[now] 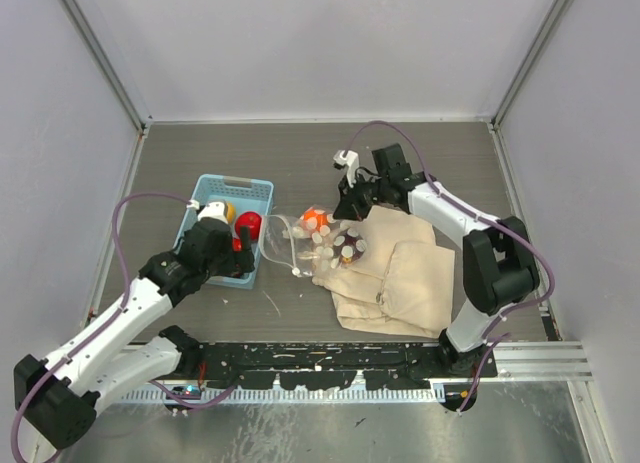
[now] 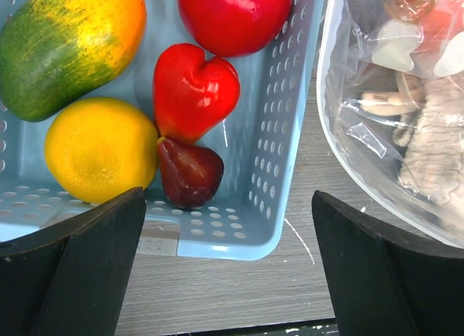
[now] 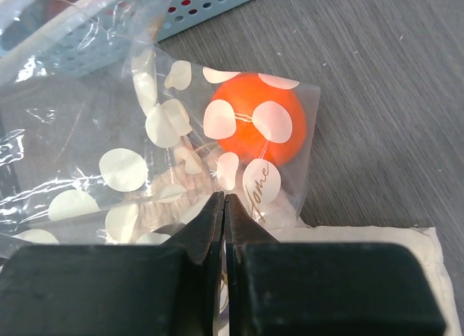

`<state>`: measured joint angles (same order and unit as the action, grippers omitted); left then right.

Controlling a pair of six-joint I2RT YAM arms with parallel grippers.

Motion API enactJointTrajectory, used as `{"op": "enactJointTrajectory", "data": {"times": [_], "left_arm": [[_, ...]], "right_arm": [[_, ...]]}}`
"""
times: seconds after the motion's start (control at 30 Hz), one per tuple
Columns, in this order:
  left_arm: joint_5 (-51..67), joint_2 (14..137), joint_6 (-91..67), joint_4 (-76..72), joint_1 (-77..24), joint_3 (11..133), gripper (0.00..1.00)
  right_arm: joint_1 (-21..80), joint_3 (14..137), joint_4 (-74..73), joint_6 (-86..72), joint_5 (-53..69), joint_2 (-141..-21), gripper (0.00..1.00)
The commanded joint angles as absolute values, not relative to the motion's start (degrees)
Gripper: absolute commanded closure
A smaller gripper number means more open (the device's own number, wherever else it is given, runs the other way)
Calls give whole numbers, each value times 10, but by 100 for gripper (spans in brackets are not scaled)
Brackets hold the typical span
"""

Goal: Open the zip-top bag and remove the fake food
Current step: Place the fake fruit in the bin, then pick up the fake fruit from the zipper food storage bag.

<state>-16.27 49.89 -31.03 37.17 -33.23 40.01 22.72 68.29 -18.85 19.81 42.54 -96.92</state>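
My left gripper point(image 2: 226, 205) hangs released, its black jaws spread wide, just above the near wall of a light blue perforated plastic basket point(image 2: 275, 133). Nothing sits between the fingers. Some of the glossy plastic fake food lies in the basket: a green-and-orange mango shape point(image 2: 65, 46), a round yellow fruit point(image 2: 101, 151), a red heart-shaped piece point(image 2: 192, 89), a small dark maroon piece point(image 2: 190, 173) and a round red fruit point(image 2: 235, 13).

My right gripper point(image 3: 225, 205) is clenched tight, holding nothing, above the clear crinkly zip-top bag with white oval spots point(image 3: 130, 133). An orange ball point(image 3: 250, 118) sits inside it. The bag lies on the grey wood-grain table point(image 1: 300, 153), between the basket and a beige cloth bag point(image 1: 400, 273), partly over the cloth.
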Motion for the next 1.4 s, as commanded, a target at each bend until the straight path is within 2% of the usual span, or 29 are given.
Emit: {"op": "enactJointTrajectory", "data": {"times": [0.0, 0.17, 0.27, 0.4, 0.47, 0.6, 0.67, 0.87, 1.07, 1.13, 1.27, 1.37], "left_arm": [[-147, 470, -314, 344, -329, 404, 2], [-52, 426, -312, 263, -329, 374, 2], [18, 405, -328, 185, -329, 347, 1], [59, 397, -347, 133, -329, 333, 6], [61, 403, -347, 130, -329, 336, 11], [71, 425, -345, 126, -329, 343, 31], [82, 437, -351, 115, -329, 342, 35], [114, 485, -369, 61, -329, 338, 36], [133, 538, -374, 27, -329, 348, 36], [141, 554, -372, 22, -329, 352, 36], [155, 581, -358, 12, -328, 358, 36], [166, 598, -345, 3, -329, 360, 36]], "right_arm": [[220, 677, -159, 211, 442, -908, 91], [213, 654, -135, 223, 463, -867, 81], [209, 643, -134, 246, 487, -849, 80], [207, 620, -132, 298, 520, -825, 77], [207, 601, -126, 331, 534, -810, 72], [207, 556, -94, 384, 553, -781, 65], [207, 537, -74, 400, 557, -773, 61], [207, 512, -32, 395, 546, -776, 56], [207, 519, -38, 405, 511, -786, 55], [206, 533, -97, 477, 519, -783, 52], [198, 556, -291, 759, 533, -774, 38], [181, 557, -369, 882, 529, -765, 31]]}}
